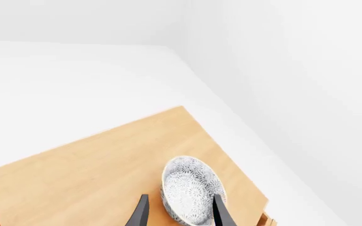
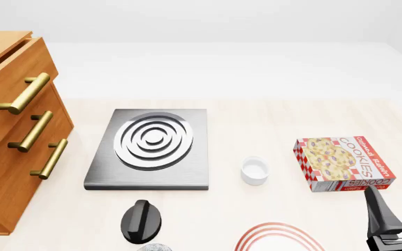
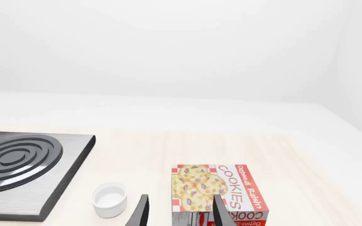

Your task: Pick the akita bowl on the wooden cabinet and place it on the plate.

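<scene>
At far left the tall orange-brown wooden cabinet (image 2: 9,136) carries the grey-and-white speckled akita bowl (image 1: 192,189) on its top near one edge, with the left gripper (image 1: 179,214) spread wide, one finger inside the bowl, apparently gripping nothing. Rightward come the grey square stove (image 2: 152,146), small white cup (image 2: 255,170), and the red-ringed white plate (image 2: 279,238). The right gripper (image 3: 179,213) hangs open and empty before the red-and-white cookie box (image 2: 341,163).
</scene>
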Controlling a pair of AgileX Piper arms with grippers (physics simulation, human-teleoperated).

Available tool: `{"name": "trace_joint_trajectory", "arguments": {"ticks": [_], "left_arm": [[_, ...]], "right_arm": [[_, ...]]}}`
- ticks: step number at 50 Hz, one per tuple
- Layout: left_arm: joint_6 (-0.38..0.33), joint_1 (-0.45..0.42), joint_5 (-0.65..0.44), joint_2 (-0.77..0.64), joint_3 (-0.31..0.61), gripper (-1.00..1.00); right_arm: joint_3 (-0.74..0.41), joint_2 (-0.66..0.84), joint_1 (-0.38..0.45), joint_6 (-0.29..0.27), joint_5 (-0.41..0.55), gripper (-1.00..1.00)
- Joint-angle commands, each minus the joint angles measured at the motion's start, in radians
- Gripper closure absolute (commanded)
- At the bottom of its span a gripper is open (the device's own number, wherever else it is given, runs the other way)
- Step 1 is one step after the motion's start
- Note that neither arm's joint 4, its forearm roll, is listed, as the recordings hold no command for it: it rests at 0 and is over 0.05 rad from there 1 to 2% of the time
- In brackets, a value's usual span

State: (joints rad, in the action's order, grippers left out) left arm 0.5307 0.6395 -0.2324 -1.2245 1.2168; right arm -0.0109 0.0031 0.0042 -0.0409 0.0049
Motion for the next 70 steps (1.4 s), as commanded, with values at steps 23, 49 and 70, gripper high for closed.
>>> {"name": "trace_joint_trajectory", "arguments": {"ticks": [23,49,70], "left_arm": [[-0.011,-0.005,0.043,-0.084,0.005,-1.0],[-0.014,-0.02,0.066,-0.139,0.012,-1.0],[-0.016,-0.03,0.082,-0.161,0.001,-1.0]], "right_arm": [[0.0,0.0,0.0,0.0,0.0,-1.0],[0.0,0.0,0.0,0.0,0.0,-1.0],[0.0,0.0,0.0,0.0,0.0,-1.0]]}}
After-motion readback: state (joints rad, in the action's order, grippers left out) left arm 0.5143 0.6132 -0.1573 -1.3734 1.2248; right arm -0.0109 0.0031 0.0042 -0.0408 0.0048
